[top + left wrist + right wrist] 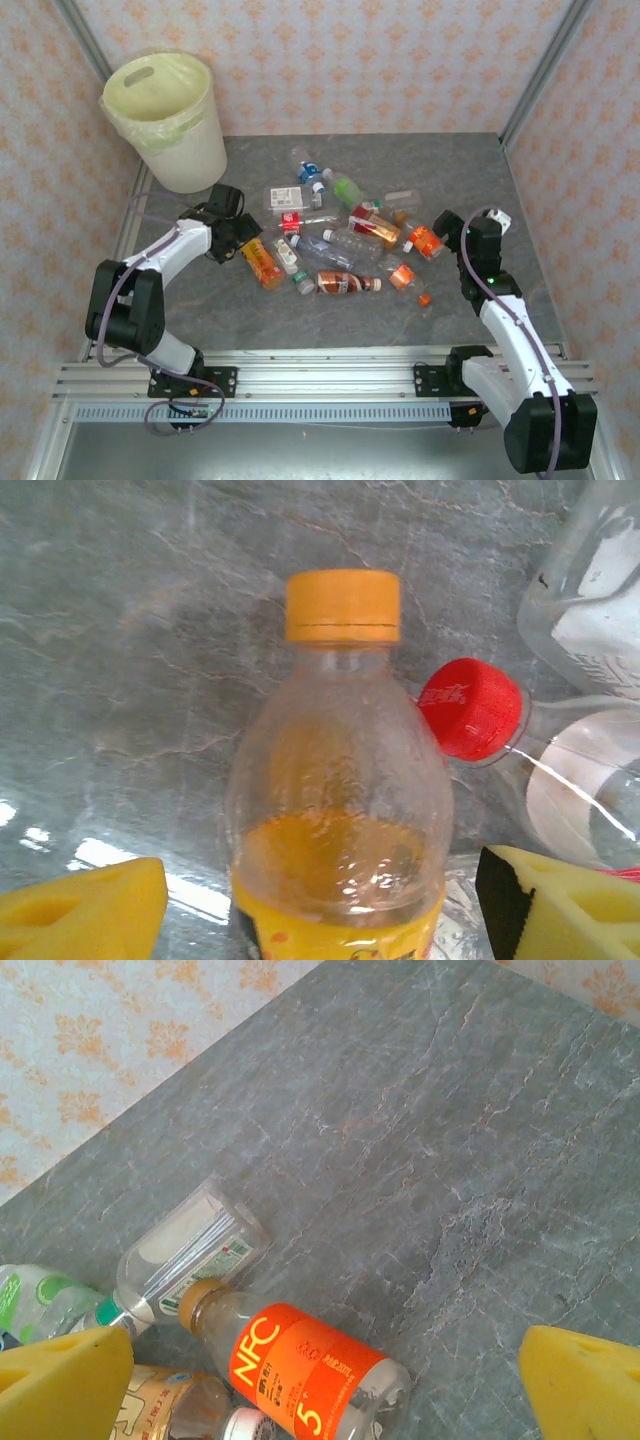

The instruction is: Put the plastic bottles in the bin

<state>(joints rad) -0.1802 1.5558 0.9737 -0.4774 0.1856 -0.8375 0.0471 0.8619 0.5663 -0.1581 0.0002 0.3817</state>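
The grey stone-patterned tabletop [420, 165] carries everything. At its far left corner stands the bin [190, 160], upright, its pale liner folded over the rim, well apart from the plastic bottles [340, 245], which lie scattered on their sides across the middle of the tabletop.

The left end effector [240, 240] sits low at the left edge of that scatter. In the left wrist view its yellow pads [90, 910] stand spread on either side of an orange-capped bottle [335, 780], with bare tabletop showing between each pad and the bottle, so nothing is pinched.

The right end effector [445, 228] hangs over the right edge of the scatter, its fingers wide apart and holding nothing; an orange NFC-labelled bottle [300, 1365] lies beneath.

A red cap [470, 707] rests just beside the orange-capped bottle's shoulder.
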